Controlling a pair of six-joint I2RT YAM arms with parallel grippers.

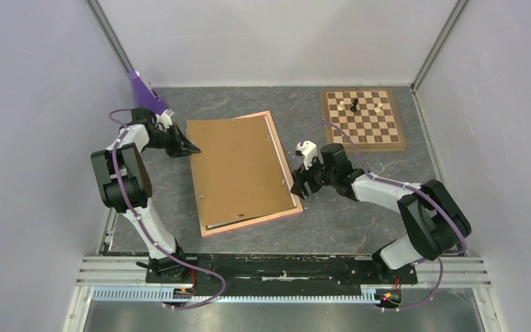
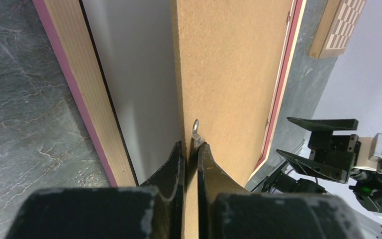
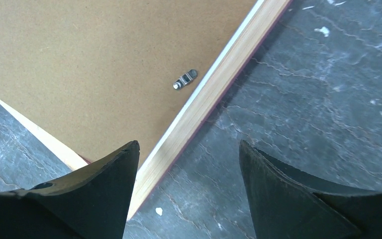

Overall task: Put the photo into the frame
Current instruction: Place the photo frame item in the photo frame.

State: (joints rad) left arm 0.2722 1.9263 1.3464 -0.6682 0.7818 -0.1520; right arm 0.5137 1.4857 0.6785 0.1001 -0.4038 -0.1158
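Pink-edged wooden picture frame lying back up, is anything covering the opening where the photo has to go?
Yes. The plain brown backing board lies across the back of the pink-edged wooden frame, covering the opening. The left gripper is shut on the board's left edge. No photo is in view.

grey marbled table [image 1: 359,221], pale walls [image 1: 34,83]

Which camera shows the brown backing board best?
Top external: the whole backing board shows, over the frame. Left wrist shows a broad part, from the edge that the left gripper pinches; right wrist only a part with a metal clip.
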